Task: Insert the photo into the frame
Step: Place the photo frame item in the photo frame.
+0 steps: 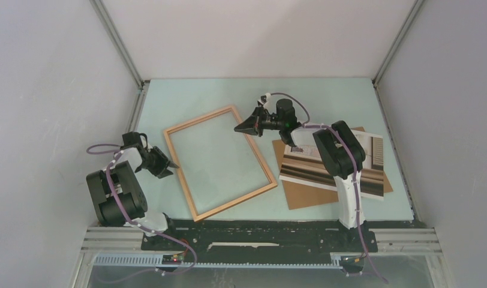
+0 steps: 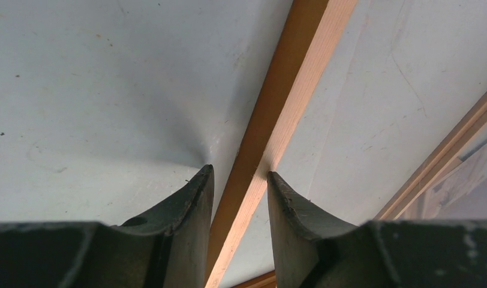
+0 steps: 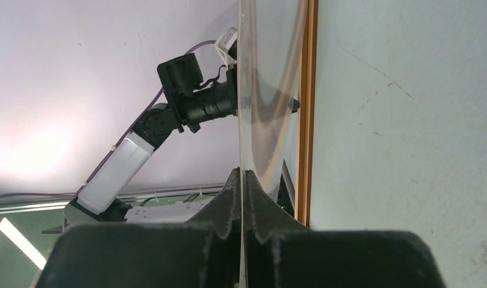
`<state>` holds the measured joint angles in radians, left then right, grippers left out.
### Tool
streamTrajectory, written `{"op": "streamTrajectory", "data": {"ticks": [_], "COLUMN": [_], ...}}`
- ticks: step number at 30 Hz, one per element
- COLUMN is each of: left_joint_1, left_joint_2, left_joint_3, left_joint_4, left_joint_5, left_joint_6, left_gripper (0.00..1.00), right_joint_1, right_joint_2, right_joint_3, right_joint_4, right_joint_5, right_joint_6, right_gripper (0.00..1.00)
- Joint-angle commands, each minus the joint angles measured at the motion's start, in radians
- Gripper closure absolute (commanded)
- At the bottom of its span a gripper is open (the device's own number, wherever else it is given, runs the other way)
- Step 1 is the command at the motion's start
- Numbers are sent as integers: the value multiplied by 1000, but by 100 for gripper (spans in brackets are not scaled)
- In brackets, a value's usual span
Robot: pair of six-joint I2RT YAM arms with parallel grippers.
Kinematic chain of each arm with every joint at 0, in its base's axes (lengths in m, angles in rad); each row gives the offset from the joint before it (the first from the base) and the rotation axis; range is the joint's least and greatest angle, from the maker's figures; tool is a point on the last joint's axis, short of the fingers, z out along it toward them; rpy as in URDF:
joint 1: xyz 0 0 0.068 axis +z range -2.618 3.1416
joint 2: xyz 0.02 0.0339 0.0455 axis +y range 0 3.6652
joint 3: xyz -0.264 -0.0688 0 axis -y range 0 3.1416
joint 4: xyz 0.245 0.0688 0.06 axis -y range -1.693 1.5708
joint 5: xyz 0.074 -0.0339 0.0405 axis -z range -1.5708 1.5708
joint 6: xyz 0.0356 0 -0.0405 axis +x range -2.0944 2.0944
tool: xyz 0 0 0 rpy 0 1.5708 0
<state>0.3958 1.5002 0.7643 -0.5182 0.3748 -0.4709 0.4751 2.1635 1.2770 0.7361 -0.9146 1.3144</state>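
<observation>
The thin wooden frame [image 1: 199, 118] lies flat and skewed on the pale table. My left gripper [image 1: 167, 166] is at its left rail. In the left wrist view that rail [image 2: 289, 90] runs slantwise between the two fingers, and my left gripper [image 2: 240, 171] is closed around it. My right gripper [image 1: 240, 128] is at the frame's far right rail, shut on the edge of a clear sheet [image 3: 271, 90] that bows upward beside the frame's rail [image 3: 307, 120]. The photo [image 1: 373, 153] lies face up at the right, partly hidden by my right arm.
A brown backing board [image 1: 304, 195] lies under the photo, right of the frame. White walls close in the table on the left, back and right. The arm bases and a metal rail [image 1: 259, 240] line the near edge.
</observation>
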Motion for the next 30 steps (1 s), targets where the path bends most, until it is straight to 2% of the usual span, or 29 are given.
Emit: {"op": "streamTrajectory", "data": {"ticks": [1, 25, 30], "left_joint_1": [11, 6, 9], "left_joint_2": [-6, -31, -115], "left_joint_3": [-17, -27, -32], "left_joint_4": [11, 20, 12], "left_joint_5": [28, 50, 12], "left_joint_6": [6, 7, 1], "left_gripper": [100, 100, 88], "right_joint_1": [21, 54, 52], "right_joint_2": [-5, -13, 0], "right_joint_3": [43, 50, 50], "right_joint_4": [19, -130, -113], "right_joint_5": [18, 123, 121], "right_joint_6": [-12, -142, -130], "right_gripper": [100, 100, 100]}}
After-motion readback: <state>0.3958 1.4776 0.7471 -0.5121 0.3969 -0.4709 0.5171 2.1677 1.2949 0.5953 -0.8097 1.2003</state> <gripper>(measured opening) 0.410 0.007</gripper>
